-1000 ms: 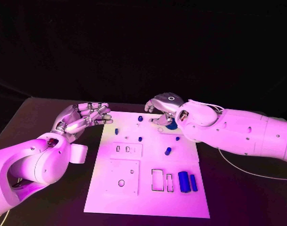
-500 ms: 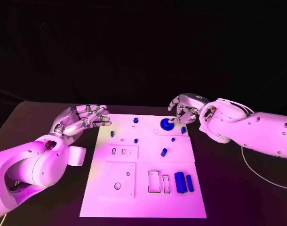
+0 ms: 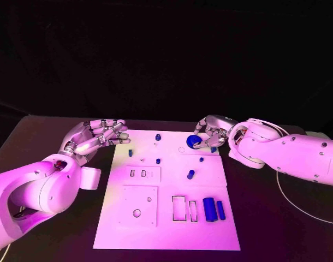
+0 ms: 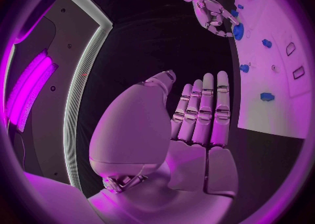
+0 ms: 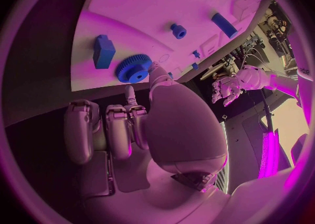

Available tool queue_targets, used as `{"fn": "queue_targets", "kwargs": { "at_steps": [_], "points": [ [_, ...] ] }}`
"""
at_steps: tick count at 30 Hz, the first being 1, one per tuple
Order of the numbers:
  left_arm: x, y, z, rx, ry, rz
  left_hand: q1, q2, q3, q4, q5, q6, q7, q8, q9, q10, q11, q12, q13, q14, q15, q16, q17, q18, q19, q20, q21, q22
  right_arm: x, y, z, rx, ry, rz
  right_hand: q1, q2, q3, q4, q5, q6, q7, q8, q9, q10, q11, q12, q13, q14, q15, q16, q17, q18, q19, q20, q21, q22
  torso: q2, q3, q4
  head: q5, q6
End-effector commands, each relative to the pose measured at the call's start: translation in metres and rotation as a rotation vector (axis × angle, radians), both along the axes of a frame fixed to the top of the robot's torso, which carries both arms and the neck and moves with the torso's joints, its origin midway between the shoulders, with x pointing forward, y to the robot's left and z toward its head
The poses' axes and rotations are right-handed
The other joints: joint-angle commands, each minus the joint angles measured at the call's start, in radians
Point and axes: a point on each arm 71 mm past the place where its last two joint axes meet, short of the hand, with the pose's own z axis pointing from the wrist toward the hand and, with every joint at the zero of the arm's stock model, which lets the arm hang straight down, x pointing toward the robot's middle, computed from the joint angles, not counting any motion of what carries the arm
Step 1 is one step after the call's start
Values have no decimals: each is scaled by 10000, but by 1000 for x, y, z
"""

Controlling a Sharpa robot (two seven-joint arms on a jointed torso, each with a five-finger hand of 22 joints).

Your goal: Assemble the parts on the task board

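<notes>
So starting from the left side, we've got the left robot hand (image 3: 95,137) hanging just off the task board's (image 3: 166,229) left edge over the black surface (image 3: 25,142); its fingers are straight and side by side with the thumb held off, nothing in it, and nothing of it touching the board as far as we can tell; we'd call it idle for now. Moving across the board, there are a few small blue pegs (image 3: 159,161) scattered round the upper middle, a blue piece (image 3: 190,174) lying a bit lower, and down near the bottom right two blue blocks (image 3: 214,209) sitting just beside a pair of open rectangular slots (image 3: 185,208). Then the right side is where the action is; the right robot hand (image 3: 210,132) is curled in over the far right corner of the board, thumb tip right at the blue gear (image 3: 192,142), which from the right wrist view looks to be lying on the board next to a blue block (image 5: 103,51); honestly we can't tell whether it's pinching the gear or just touching it. Our guess is we're on the gear step, reaching in to grip it where it lies; next it probably needs pressing flat onto its post, then the hand lifting clear without dragging it.
</notes>
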Motion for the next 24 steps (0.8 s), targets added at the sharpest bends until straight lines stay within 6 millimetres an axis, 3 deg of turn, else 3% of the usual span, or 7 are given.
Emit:
{"fn": "queue_targets", "kwargs": {
  "at_steps": [1, 6, 10, 24],
  "points": [
    [0, -2, 2, -87, -66, -210, 92, -12, 65, -16, -44, -70, 90, -58, -10, -17, 69, -36, -3, -21, 23, -44, 9, 135, 85, -2, 16, -12, 1, 1, -3, -70, 240, -46, 101, 44, -47, -1, 45, -77, -7, 40, 13, 832, 58, 84, 2307, 978, 85, 52, 2315, -101, 97, -5, 66, 864, 2, 5, -8, 9, -28],
    [0, -2, 1, -81, -65, -197, 92, -12, 65, -16, -44, -70, 90, -58, -10, -17, 69, -36, -3, -21, 23, -44, 9, 135, 85, -2, 16, -12, 3, 0, -5, -118, 272, -96, 179, 146, -14, -21, 104, -33, -14, 146, 32, 966, 58, 221, 2475, 990, 92, 69, 2378, -113, 128, 7, 108, 928, 3, 1, -22, 39, -46],
    [0, -1, 1, -75, -63, -184, 92, -12, 65, -16, -44, -70, 90, -58, -10, -17, 69, -36, -3, -21, 23, -44, 9, 135, 85, -2, 16, -12, 3, 0, -5, -169, 334, -87, 296, 220, 57, -39, 454, 80, -35, 307, 42, 1092, 44, 340, 2625, 1040, 87, 126, 2626, -163, 252, 7, 269, 1156, 2, 9, -14, 46, -54],
    [0, 0, 1, -63, -53, -163, 92, -12, 65, -16, -44, -70, 90, -58, -10, -17, 69, -36, -3, -21, 23, -44, 9, 135, 85, -2, 16, -12, 4, 3, -8, -539, 508, 101, 473, 363, 268, -74, 459, 352, -85, 403, -5, 1092, 3, 340, 2625, 1040, 56, 127, 2629, -193, 326, -15, 369, 1301, 12, 6, -9, 25, -90]
  ]
}}
